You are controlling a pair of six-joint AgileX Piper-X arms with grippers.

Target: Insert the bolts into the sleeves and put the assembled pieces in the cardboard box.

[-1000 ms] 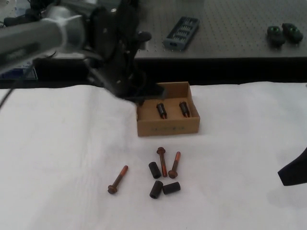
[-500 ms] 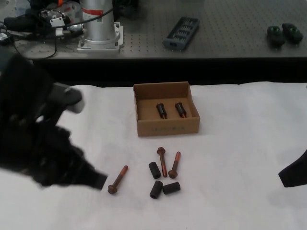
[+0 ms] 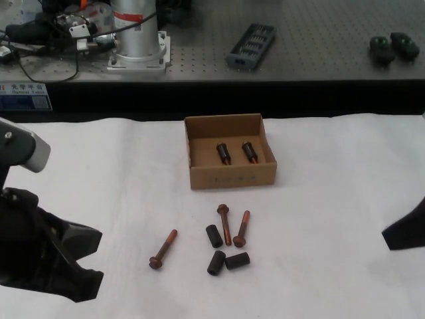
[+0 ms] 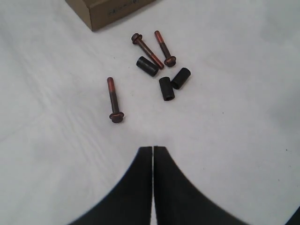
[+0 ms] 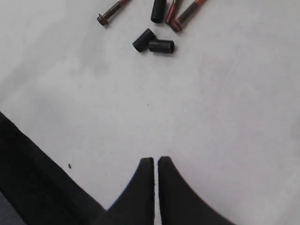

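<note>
Bolts (image 4: 114, 99) — rusty-orange shanks, dark flanged heads — lie on the white cloth (image 3: 332, 186) ahead of the left gripper (image 4: 153, 149) and right gripper (image 5: 155, 159), both pressed together, empty. Three stubby black sleeves (image 4: 167, 88) lie among them; beyond, the cardboard box (image 3: 232, 176) holds two assembled pieces (image 3: 224, 153).

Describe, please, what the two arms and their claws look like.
Both are matte black. The left claw and the right claw each have two smooth fingers that widen in a curve from narrow tips. In the high view the left arm is black with a pale grey casing.
</note>
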